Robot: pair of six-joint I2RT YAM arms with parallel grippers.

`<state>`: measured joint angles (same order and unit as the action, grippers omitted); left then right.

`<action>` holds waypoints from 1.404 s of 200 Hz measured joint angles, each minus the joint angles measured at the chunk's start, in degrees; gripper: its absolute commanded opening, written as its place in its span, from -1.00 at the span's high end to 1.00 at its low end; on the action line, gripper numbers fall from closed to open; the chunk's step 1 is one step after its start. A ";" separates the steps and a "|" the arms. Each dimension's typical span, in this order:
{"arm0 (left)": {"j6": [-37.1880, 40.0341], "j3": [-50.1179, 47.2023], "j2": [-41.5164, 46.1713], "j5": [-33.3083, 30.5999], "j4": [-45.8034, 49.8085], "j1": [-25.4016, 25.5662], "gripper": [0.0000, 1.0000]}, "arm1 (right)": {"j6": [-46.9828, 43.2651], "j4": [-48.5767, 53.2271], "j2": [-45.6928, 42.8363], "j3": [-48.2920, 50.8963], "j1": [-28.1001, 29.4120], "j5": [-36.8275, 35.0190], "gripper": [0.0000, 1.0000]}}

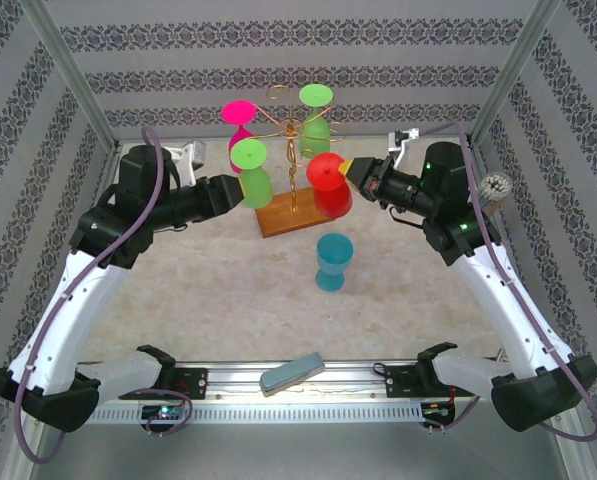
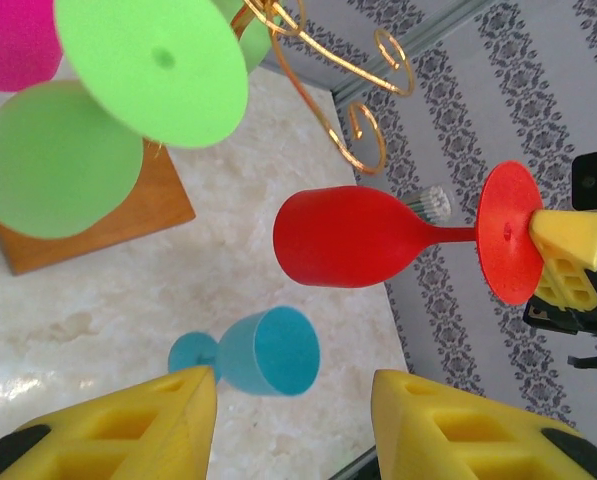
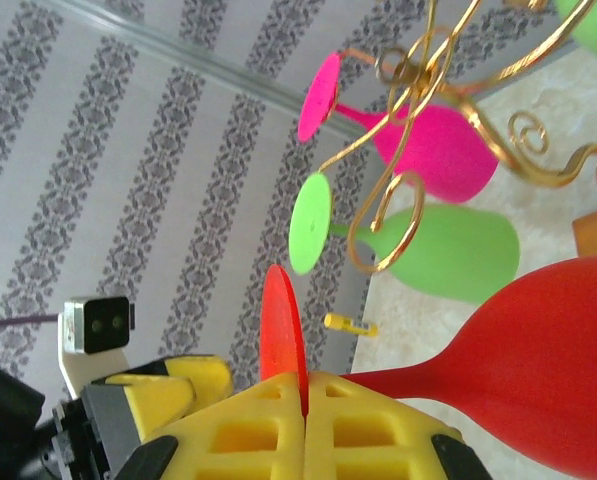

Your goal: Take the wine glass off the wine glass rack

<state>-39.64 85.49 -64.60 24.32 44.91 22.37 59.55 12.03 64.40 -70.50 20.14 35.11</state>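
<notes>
The gold wire wine glass rack stands mid-table on its brown wooden base. My right gripper is shut on the foot disc of a red wine glass, which hangs bowl down beside the rack's right side, apart from the scroll arms. On the rack hang a pink glass and two green glasses. My left gripper is open and holds nothing, close to the left of the nearer green glass. A blue glass stands on the table in front of the base.
A grey-blue flat object lies on the front rail between the arm bases. A small bristly brush-like thing sits at the right wall. Wallpapered walls and metal frame posts close in the back and sides.
</notes>
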 measured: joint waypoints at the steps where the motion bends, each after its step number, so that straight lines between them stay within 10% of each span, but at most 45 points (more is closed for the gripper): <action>1: 0.02 0.02 0.13 0.00 0.17 0.00 0.09 | 0.00 0.00 0.00 0.00 0.00 0.00 1.00; 132: 0.39 -8.68 14.97 -2.10 19.04 0.00 0.08 | -8.83 4.85 -3.69 3.19 24.30 -9.01 1.00; 281: -4.35 -26.05 23.96 -2.47 23.34 0.00 0.07 | -30.75 1.16 11.98 7.28 50.49 -30.73 1.00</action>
<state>-43.99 59.44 -40.64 21.85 68.25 22.37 28.80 13.19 76.38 -63.22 70.63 4.38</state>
